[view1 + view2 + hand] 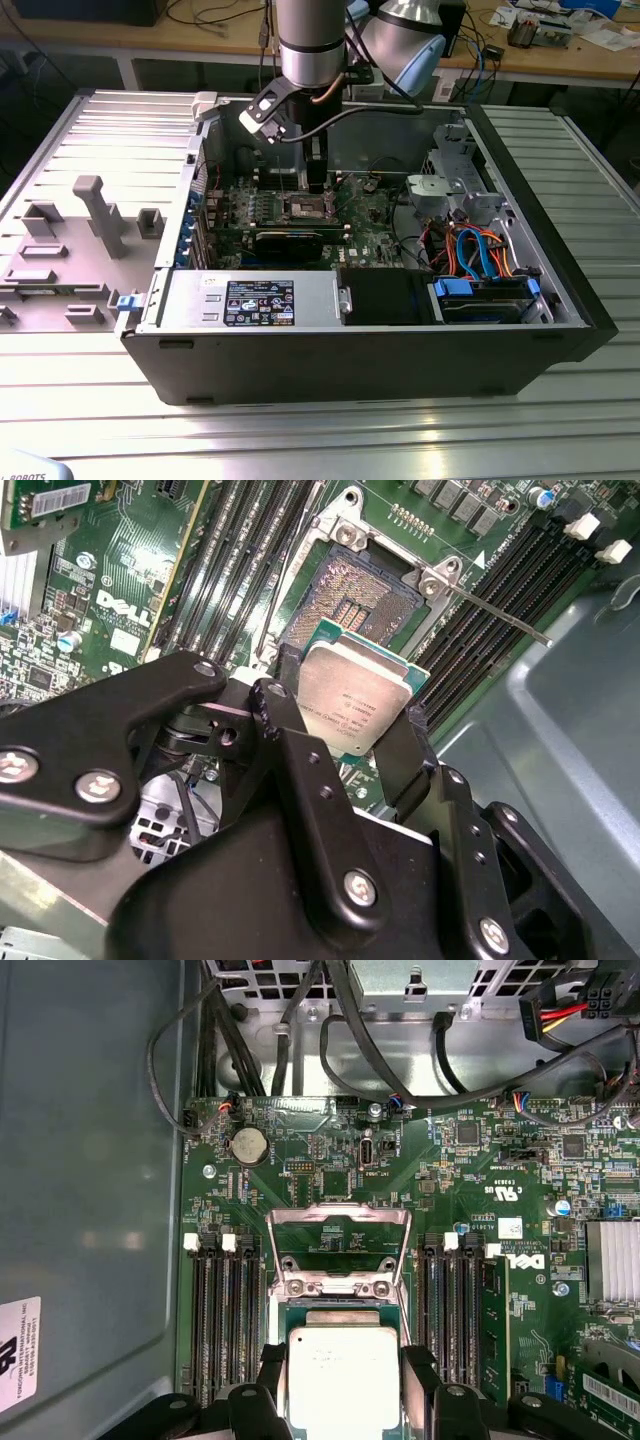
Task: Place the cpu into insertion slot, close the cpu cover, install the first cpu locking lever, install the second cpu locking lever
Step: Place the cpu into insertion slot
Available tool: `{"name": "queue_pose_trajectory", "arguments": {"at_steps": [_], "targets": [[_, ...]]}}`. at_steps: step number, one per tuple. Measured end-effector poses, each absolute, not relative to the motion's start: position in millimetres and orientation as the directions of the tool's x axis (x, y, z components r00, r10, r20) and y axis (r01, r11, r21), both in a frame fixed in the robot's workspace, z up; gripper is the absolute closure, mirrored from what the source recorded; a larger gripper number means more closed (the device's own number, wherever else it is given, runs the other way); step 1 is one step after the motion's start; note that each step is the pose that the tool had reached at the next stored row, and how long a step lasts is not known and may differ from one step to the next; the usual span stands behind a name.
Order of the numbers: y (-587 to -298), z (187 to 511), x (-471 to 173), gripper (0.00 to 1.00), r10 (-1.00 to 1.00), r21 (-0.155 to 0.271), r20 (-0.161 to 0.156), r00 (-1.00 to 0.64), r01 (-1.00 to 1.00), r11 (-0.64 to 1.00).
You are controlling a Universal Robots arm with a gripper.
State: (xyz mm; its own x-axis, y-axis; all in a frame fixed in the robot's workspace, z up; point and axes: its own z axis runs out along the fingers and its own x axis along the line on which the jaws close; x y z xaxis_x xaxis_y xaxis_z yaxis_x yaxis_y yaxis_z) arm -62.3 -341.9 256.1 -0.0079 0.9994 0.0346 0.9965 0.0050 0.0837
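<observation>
The tool (350, 715) is closed on the cpu (340, 1370), its two black fingers (420, 1370) clamped on opposite edges of the chip, metal top facing the wrist cameras. In the exterior view the arm reaches down into the open computer case (350, 370), which lies on the table (300, 440), and stands over the middle of the green motherboard (370, 215). The insertion slot (345, 592) is bare, its contact field exposed, so the cpu is judged to be held just above the slot and not yet seated; how close it sits to the contacts cannot be told. The cpu cover (340, 1250) is swung open, away from the slot, with green board showing through its window. One locking lever (500, 615) is released and juts out over the neighbouring memory slots (490, 590); the other cannot be made out. Assessment: the first step is in hand, not complete. Closing the cover and both lever steps remain outstanding.
</observation>
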Motion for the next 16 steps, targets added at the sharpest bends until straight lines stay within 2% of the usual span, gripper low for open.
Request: {"name": "queue_pose_trajectory", "arguments": {"at_steps": [16], "targets": [[-341.9, 251.9, -62.3, 0.46, 0.999, 0.084, 0.035, -0.008, 0.996, 0.005]]}}
